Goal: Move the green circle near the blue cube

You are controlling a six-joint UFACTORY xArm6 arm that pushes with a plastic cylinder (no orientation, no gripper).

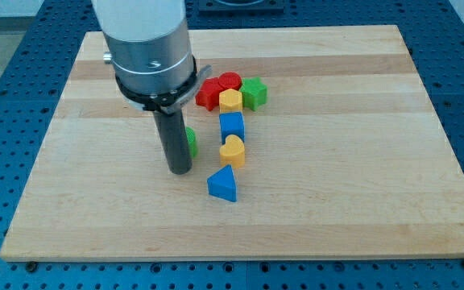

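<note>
The green circle (192, 142) is mostly hidden behind my rod; only its right edge shows. My tip (180, 170) rests on the board just left of and below it, touching or nearly touching. The blue cube (231, 125) stands a short way to the circle's right, in the middle of a column of blocks.
A yellow heart (233, 151) lies just below the blue cube and a blue triangle (223, 184) below that. Above the cube are a yellow block (230, 100), a red star-like block (211, 93), a red round block (229, 80) and a green star (254, 93).
</note>
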